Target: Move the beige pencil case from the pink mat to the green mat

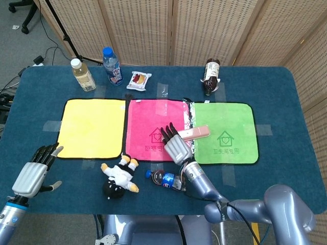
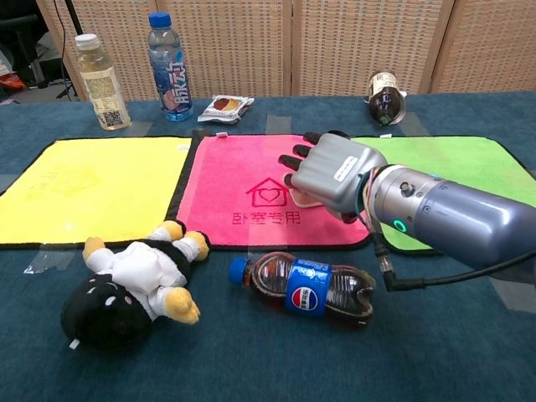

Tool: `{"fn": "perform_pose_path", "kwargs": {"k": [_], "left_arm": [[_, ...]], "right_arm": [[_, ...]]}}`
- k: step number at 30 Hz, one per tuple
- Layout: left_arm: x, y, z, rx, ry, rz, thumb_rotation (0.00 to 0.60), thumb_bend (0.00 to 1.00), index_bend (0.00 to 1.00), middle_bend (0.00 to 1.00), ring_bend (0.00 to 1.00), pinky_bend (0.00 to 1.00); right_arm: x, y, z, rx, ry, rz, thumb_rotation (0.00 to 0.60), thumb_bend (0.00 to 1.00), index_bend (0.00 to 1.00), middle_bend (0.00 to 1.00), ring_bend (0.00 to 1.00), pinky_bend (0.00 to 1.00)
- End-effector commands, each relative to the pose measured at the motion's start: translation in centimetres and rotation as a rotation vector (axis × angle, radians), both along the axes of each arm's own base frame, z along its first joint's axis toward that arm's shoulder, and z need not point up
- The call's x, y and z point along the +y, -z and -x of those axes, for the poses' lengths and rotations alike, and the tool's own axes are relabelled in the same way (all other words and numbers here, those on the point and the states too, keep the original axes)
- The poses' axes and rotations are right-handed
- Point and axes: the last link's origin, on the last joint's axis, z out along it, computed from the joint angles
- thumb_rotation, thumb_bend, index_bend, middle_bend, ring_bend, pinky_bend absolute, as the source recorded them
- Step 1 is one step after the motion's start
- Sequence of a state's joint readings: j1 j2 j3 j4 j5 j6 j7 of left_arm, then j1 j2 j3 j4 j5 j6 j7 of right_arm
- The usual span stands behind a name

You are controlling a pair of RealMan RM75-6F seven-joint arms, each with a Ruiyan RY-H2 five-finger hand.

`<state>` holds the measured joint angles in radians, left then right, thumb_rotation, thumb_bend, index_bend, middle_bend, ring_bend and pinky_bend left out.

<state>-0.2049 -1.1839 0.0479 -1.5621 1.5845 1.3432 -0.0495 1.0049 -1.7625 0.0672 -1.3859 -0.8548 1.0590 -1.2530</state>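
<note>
Blue table (image 1: pixel 276 92) carries pink mat (image 1: pixel 148 120) and, at its 3 o'clock, green mat (image 1: pixel 230 122); beige pencil case (image 1: pixel 194 133) straddles their seam, right hand (image 1: pixel 176 145) spread, touching it; left hand (image 1: pixel 33 173) spread, holding nothing

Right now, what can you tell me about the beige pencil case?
The beige pencil case is a slim, soft-looking pinkish-beige pouch lying flat and slightly slanted. It straddles the taped seam, one end on the pink mat, the other on the green mat. The right hand partly covers its near end; whether the fingers grip it cannot be told.
</note>
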Motion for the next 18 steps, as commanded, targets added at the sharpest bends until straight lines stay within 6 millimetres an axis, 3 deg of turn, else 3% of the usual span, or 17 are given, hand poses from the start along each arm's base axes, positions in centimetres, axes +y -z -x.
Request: {"fn": "perform_pose_path", "kwargs": {"k": [1, 18], "left_arm": [[0.0, 0.0, 0.0, 0.0, 0.003, 0.0, 0.6, 0.16, 0.0, 0.0, 0.0, 0.0], [-0.1, 0.3, 0.0, 0.007, -0.001, 0.008, 0.6, 0.16, 0.0, 0.0, 0.0, 0.0]], "right_arm": [[-0.1, -0.1, 0.5, 0.006, 0.011, 0.003, 0.6, 0.54, 0.16, 0.0, 0.0, 0.0], [-1.4, -1.4, 3.1, 0.041, 0.071, 0.047, 0.6, 0.54, 0.16, 0.0, 0.0, 0.0]]}}
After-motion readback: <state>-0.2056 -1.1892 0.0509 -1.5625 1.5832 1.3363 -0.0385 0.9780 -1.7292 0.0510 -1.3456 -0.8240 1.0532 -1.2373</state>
